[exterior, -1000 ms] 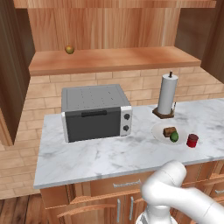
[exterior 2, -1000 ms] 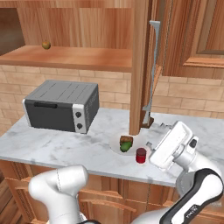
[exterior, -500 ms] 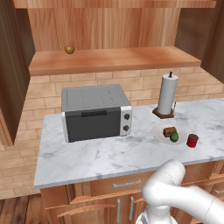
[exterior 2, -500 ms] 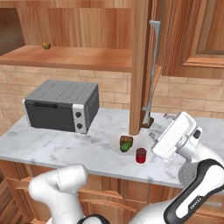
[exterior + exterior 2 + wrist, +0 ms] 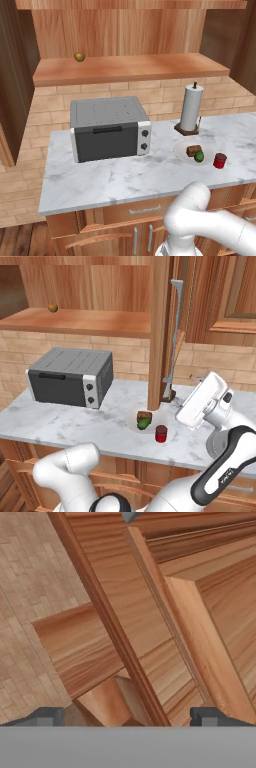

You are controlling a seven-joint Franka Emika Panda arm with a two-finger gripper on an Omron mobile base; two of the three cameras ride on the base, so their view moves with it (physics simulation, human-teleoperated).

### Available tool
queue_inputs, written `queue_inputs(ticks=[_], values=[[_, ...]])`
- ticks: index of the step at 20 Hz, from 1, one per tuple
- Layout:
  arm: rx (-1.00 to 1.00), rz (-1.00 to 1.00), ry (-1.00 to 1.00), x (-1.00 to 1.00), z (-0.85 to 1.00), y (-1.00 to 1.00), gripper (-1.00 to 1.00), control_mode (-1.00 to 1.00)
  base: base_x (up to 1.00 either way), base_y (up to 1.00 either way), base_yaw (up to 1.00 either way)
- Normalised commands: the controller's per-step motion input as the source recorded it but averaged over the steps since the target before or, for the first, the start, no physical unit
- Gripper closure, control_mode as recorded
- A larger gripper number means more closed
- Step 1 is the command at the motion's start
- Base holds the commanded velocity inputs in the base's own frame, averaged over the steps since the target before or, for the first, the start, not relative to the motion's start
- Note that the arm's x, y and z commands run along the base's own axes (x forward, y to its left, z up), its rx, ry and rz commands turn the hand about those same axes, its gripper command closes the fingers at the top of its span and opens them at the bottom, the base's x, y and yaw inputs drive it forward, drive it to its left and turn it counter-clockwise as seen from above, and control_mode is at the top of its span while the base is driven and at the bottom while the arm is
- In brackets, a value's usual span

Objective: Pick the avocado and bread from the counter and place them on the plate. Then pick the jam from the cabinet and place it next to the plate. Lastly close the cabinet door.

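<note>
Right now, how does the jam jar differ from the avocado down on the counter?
The jam is a red squat cylinder with a darker lid; the avocado is dark green and egg-shaped. The jam stands upright on the bare counter, next to the plate; the avocado lies on the plate beside the bread. The jam looks slightly larger than the avocado. Both are small, and the gripper holds neither, its jaws open.
</note>
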Motion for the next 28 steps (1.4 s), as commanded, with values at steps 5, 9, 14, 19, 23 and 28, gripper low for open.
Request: queue_inputs(ticks=[5, 9, 14, 19, 23, 28], values=[[0.00, 0.00, -0.03, 0.03, 0.31, 0.00, -1.00, -1.00, 0.00, 0.00, 0.00], [-0.01, 0.00, -0.07, 0.00, 0.37, 0.00, -1.00, -1.00, 0.00, 0.00, 0.00], [-0.13, 0.00, -0.09, 0.00, 0.46, 0.13, -1.00, -1.00, 0.00, 0.00, 0.00], [-0.24, -0.06, -0.04, -0.01, 0.57, 0.61, -1.00, -1.00, 0.00, 0.00, 0.00], [-0.23, -0.11, -0.02, -0.02, 0.56, 0.67, -1.00, -1.00, 0.00, 0.00, 0.00], [-0.17, -0.16, -0.01, -0.01, 0.44, 0.70, -1.00, -1.00, 0.00, 0.00, 0.00]])
